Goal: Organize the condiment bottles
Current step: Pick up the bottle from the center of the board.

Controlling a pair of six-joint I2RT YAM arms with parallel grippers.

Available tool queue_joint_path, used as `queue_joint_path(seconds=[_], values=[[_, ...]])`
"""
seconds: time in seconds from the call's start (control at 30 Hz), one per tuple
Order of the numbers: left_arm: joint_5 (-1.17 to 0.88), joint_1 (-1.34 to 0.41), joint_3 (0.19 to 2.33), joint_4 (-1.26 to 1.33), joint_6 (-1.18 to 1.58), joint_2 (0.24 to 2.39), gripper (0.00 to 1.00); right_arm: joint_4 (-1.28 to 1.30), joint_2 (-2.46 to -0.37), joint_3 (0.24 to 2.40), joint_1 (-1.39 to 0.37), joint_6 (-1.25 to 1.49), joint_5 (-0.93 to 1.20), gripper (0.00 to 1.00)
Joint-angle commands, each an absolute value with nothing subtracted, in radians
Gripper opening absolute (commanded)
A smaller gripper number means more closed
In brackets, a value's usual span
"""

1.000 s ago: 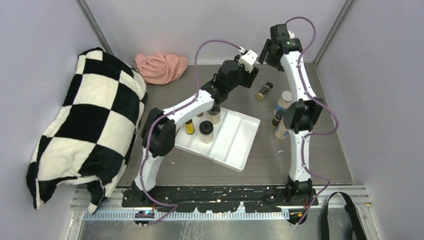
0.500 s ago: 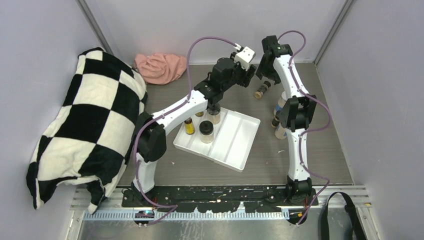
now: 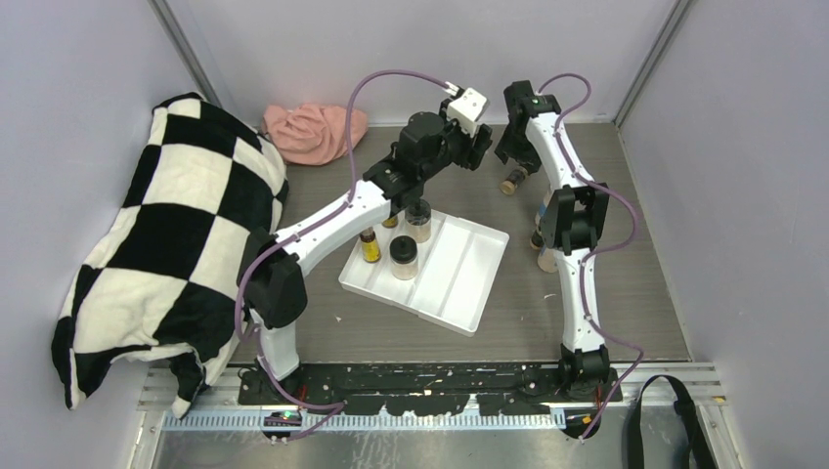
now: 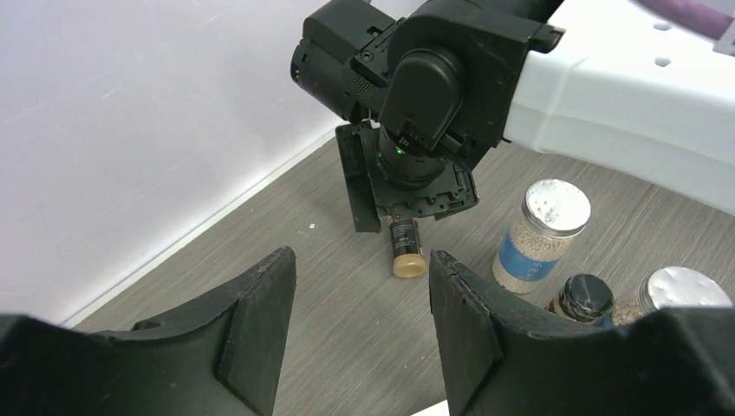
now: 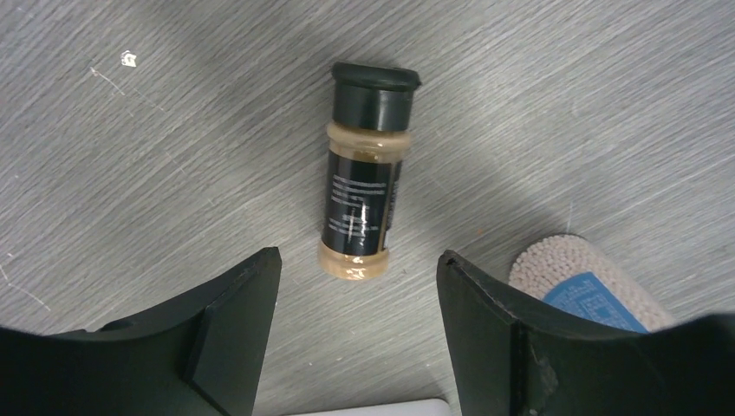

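Observation:
A small beige bottle with a black cap and black label (image 5: 362, 198) lies on its side on the grey table; it also shows in the top view (image 3: 509, 182) and the left wrist view (image 4: 405, 252). My right gripper (image 5: 360, 256) hangs open just above it, fingers either side of its base, not touching. My left gripper (image 4: 360, 256) is open and empty, in the air to the left of the right one (image 3: 477, 147). A white tray (image 3: 459, 283) holds a slim yellow bottle (image 3: 370, 246) and two black-lidded beige jars (image 3: 403, 256) (image 3: 418, 221).
A clear silver-lidded shaker (image 4: 543, 229), a tiny dark bottle (image 4: 584, 297) and a second silver lid (image 4: 685, 289) stand right of the lying bottle, partly behind the right arm. A pink cloth (image 3: 315, 130) lies at the back. A checkered pillow (image 3: 166, 244) fills the left side.
My right gripper has swung left and down over the lying bottle. My left gripper has shifted left and back, staying open.

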State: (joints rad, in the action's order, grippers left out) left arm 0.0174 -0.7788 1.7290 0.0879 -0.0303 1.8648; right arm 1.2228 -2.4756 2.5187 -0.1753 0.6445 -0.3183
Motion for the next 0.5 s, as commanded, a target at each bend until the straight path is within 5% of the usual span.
queue_joint_path(seconds=[0.0,0.47], values=[[0.005,-0.782,1.695,0.123,-0.041,1.796,0.59,1.185,-2.492,2.526,-0.185,0.697,-0.330,0.72],[-0.064,-0.781,1.615,0.179,-0.063,1.754,0.57,1.122,-2.519,2.510,-0.172,0.736,-0.391,0.70]])
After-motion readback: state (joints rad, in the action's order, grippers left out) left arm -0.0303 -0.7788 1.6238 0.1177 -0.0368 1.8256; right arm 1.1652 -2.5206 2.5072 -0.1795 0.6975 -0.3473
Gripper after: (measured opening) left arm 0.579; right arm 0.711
